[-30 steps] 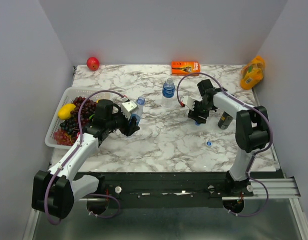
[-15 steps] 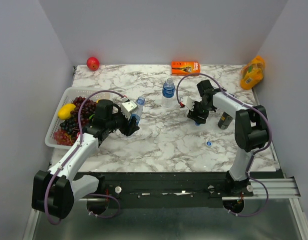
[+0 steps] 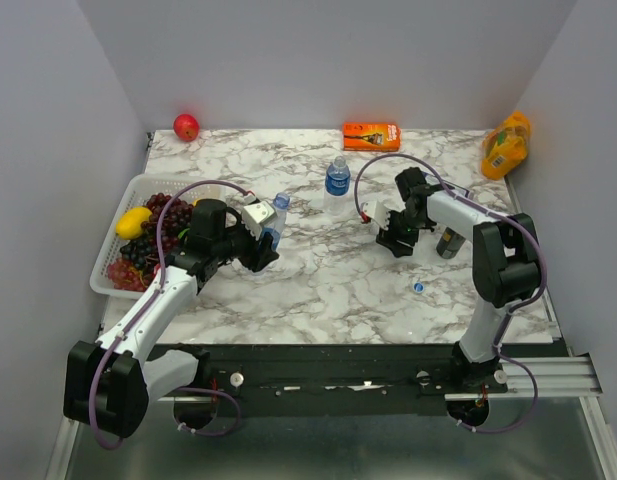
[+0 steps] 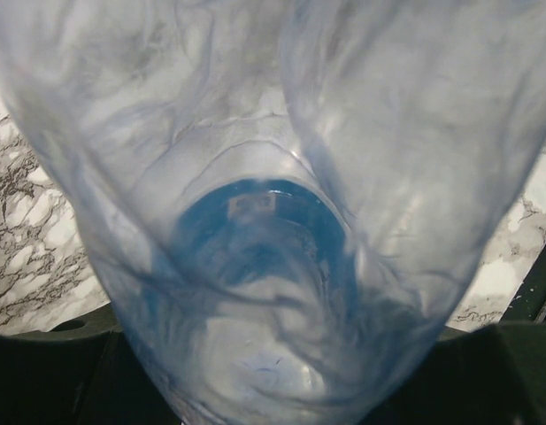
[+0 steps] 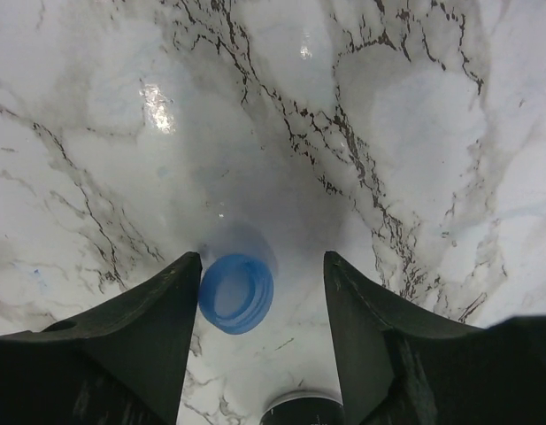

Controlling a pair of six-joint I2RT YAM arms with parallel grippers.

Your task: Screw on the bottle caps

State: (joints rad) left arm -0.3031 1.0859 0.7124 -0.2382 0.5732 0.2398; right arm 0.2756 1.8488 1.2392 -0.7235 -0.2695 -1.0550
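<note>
My left gripper (image 3: 264,238) is shut on a clear bottle (image 3: 276,218) with a blue label, held tilted beside the basket. In the left wrist view that bottle (image 4: 273,221) fills the frame and hides the fingers. A second bottle (image 3: 337,177) stands upright at the back middle. My right gripper (image 5: 262,261) hangs open just above the marble. A blue cap (image 5: 237,292) lies open side up between its fingers, close against the left finger (image 5: 157,328). From above, the right gripper (image 3: 394,238) sits right of centre. Another blue cap (image 3: 418,287) lies loose nearer the front.
A dark can (image 3: 448,242) stands just right of the right gripper. A white basket (image 3: 113,250) with grapes and a yellow fruit is at the left. At the back are an orange box (image 3: 371,135), a red apple (image 3: 186,126) and an orange pouch (image 3: 506,145).
The right gripper has shifted slightly toward the near side, staying low and open around the cap. The left arm and its bottle have not moved.
</note>
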